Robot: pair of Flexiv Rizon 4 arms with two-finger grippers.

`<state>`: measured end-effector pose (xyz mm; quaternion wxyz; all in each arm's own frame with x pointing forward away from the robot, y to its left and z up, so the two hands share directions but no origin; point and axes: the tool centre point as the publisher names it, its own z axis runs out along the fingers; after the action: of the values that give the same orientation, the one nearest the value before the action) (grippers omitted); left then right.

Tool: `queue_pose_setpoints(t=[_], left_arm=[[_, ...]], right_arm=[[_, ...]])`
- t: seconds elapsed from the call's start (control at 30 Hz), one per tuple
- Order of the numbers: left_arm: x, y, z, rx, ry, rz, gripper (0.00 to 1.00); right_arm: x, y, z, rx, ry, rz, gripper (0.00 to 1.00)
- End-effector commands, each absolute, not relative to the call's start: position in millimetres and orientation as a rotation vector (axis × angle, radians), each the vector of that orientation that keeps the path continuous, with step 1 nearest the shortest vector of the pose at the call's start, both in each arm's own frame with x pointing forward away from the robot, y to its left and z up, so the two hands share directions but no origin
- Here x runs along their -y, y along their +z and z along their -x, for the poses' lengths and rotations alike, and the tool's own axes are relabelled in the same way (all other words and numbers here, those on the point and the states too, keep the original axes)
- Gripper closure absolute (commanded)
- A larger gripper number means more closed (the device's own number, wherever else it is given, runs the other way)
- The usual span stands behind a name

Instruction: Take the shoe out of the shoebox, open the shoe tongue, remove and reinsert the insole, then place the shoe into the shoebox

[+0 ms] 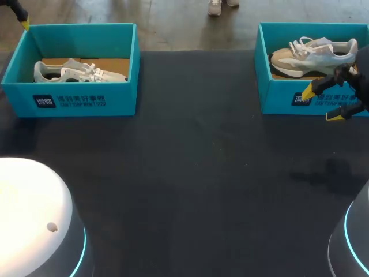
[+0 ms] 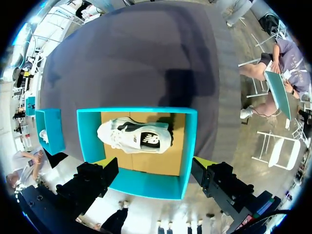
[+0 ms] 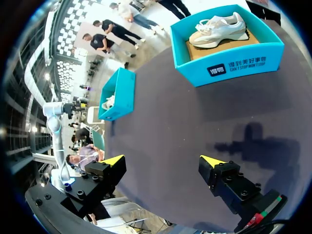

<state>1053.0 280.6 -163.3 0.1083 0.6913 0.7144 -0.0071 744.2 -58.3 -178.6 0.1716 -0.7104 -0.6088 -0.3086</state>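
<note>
Sitting at the far left of the dark table [image 1: 190, 190] in the head view, an open teal cardboard shoebox [image 1: 81, 101] holds a white low-top sneaker [image 1: 75, 72] standing on its sole. The left gripper [image 1: 23, 22] shows only a yellow tip at the box's far corner. A second teal shoebox [image 1: 282, 101] at the far right holds a beige-and-white sneaker [image 1: 314, 55] on its sole, and the right gripper [image 1: 322, 104] hangs just before its front wall, fingers spread, holding nothing. The left wrist view looks straight down into the first box, where the white sneaker lies on the brown cardboard floor [image 2: 174, 151], ahead of widely parted, empty fingers. In the right wrist view the fingers stand wide apart and empty over bare table, with the beige sneaker's box well ahead.
</note>
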Motion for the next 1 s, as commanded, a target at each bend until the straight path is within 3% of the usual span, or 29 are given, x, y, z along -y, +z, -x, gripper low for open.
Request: queue_pose_setpoints(t=[0.03,0.43,1.0], left_arm=[[-281,-163,-1052,-2.100,-0.017,-2.034,0.00],[-281,-163,-1052,-2.100,-0.017,-2.034,0.00],[-281,-163,-1052,-2.100,-0.017,-2.034,0.00]], right_arm=[[58,-179,-744,1.728,-0.873,2.021,0.00],[70,-172,-755,1.826,-0.791,2.086,0.00],[78,-147,-859,2.208,-0.485,2.311,0.00]])
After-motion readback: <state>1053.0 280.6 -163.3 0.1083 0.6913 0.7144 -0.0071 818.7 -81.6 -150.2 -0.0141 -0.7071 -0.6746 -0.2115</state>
